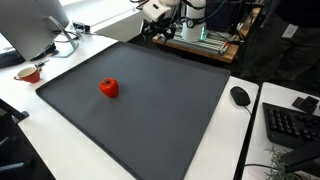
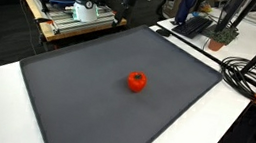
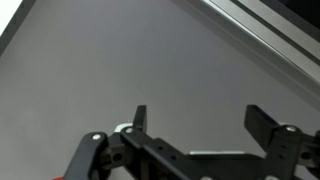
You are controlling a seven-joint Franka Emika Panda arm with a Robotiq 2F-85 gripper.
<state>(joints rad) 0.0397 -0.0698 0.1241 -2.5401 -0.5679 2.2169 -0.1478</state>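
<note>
Gripper (image 3: 198, 125), fingers spread apart and empty, hangs above a dark mat (image 3: 110, 60). A red tomato (image 1: 109, 88) sits near the mat's middle, well apart from the gripper.

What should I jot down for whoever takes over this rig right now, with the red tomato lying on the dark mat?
The hand is open and empty, with only grey surface beyond its fingers in the wrist view.
The tomato lies alone on the mat, well clear of the arm in both exterior views.
Done: nothing, the tomato is untouched.
Left: the whole reach and grasp.
</note>
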